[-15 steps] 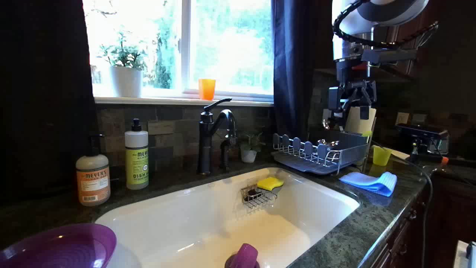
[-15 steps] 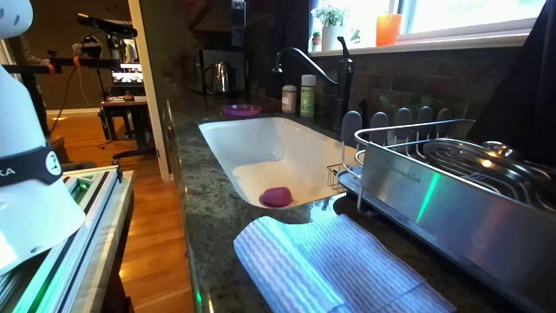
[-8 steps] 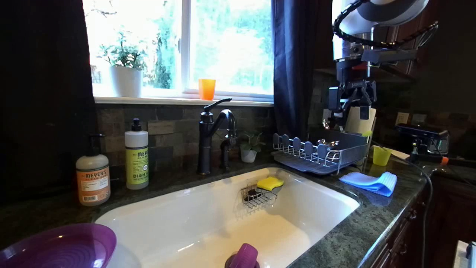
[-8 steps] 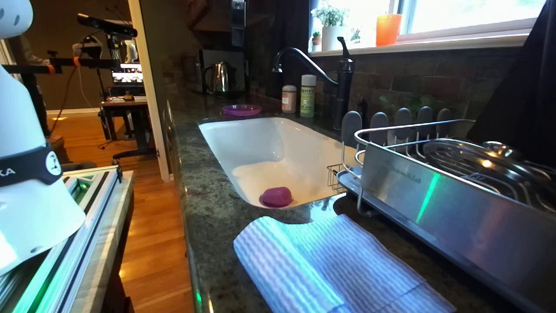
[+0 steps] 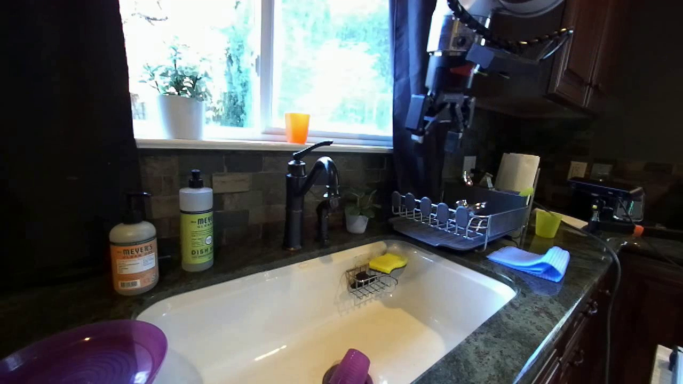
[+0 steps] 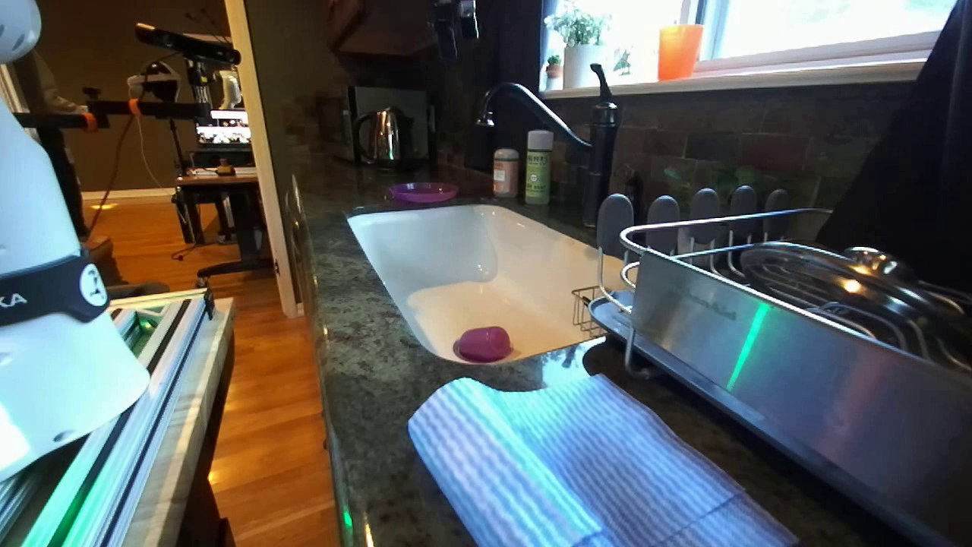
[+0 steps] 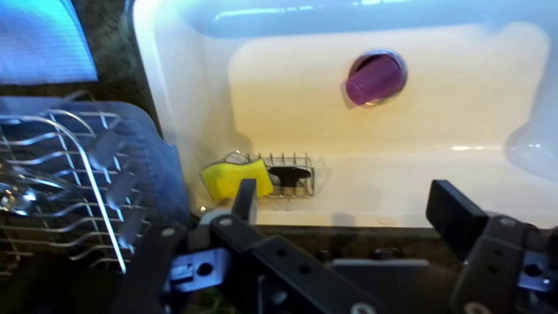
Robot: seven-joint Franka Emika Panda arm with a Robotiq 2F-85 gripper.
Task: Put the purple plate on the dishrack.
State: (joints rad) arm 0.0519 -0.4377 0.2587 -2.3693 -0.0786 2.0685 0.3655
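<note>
Reads "MEYER'S" on round orange-labelled plastic bottle [image 5: 133, 258], "DISH" on tall green-labelled bottle [image 5: 196, 229], "KA" on black robot-arm band [image 6: 53, 290].

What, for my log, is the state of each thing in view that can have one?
gripper, open, empty
purple plate, face up, unracked
dishrack, partly filled
purple cup, tipped over
yellow sponge, dampness unclear
blue cloth, folded
orange cup, upright
faucet, no visible flow
dark curtains, drawn aside
soap bottles, upright

- White, smooth, rounded arm [image 6: 68, 365]
- Black band [image 6: 49, 291] with pale "KA" letters [image 6: 13, 301] and a round white emblem [image 6: 93, 285]
- Black ribbed cable [image 5: 493, 38]
- Small red patch [image 5: 462, 70]
- Black jointed jaws with round screw heads [image 7: 225, 222], silvery blocks [image 7: 218, 261] and flat, rectangular pads [image 7: 455, 213]
</note>
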